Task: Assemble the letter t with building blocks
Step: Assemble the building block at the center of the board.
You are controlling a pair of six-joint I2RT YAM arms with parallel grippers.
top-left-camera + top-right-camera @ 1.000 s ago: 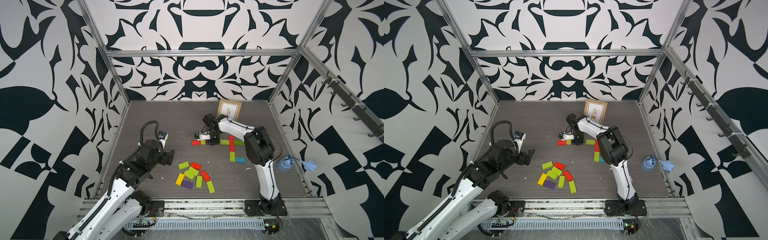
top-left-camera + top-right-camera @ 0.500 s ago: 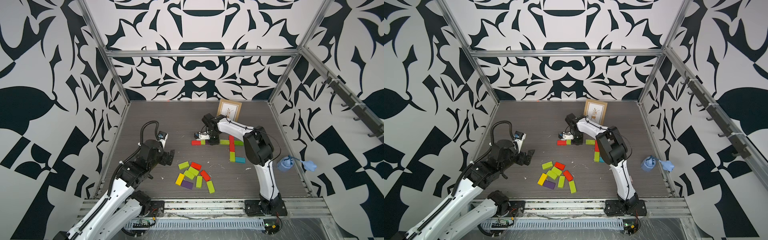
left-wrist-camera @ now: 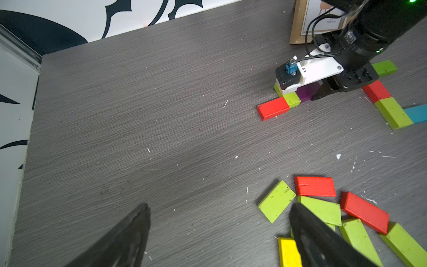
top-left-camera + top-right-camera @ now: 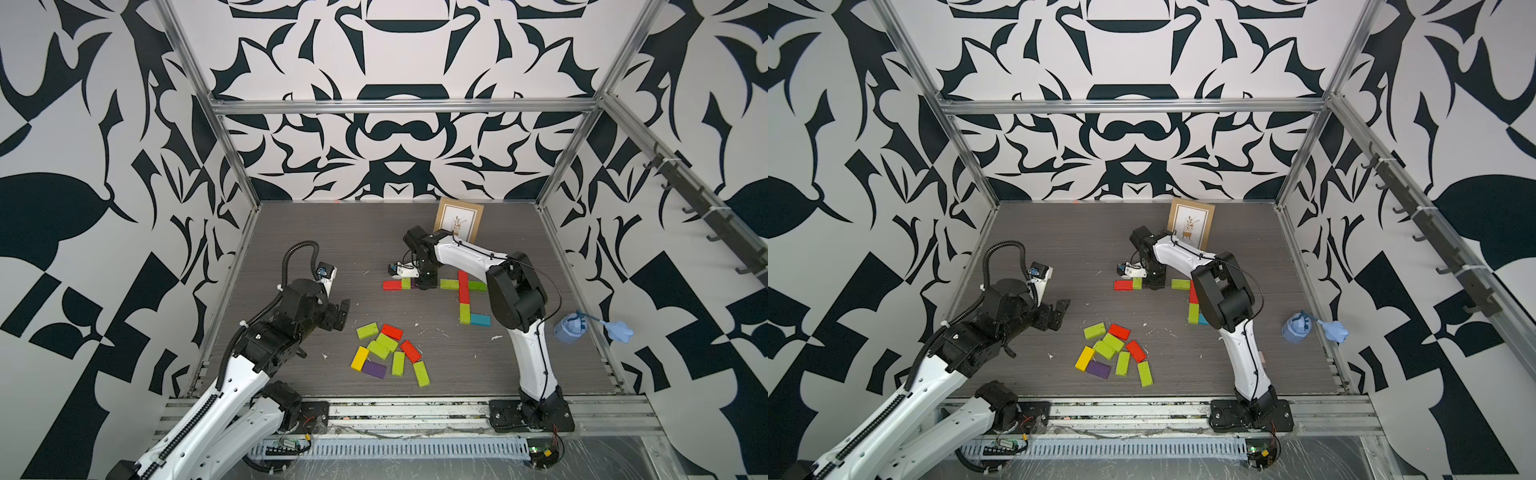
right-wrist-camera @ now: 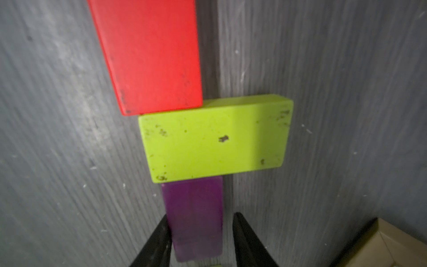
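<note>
While your right end effector (image 5: 200,216) stood slightly parted around the flat purple painted block (image 5: 194,203), gripping nothing, that block (image 4: 412,284) lay mid-frame in a top view against the lime green block (image 5: 215,138). One finger (image 5: 159,235) touched it, so withdrawing could have skewed it. Your left end effector (image 3: 219,205) gaped empty.

block row (image 4: 449,284) behind loose pile (image 4: 386,343), picture frame (image 4: 459,216) behind row

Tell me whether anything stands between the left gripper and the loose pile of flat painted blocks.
Nothing visible does. Only bare grey wood-grain tabletop lies between the open left gripper and the nearest lime green rectangular block of that pile.
</note>
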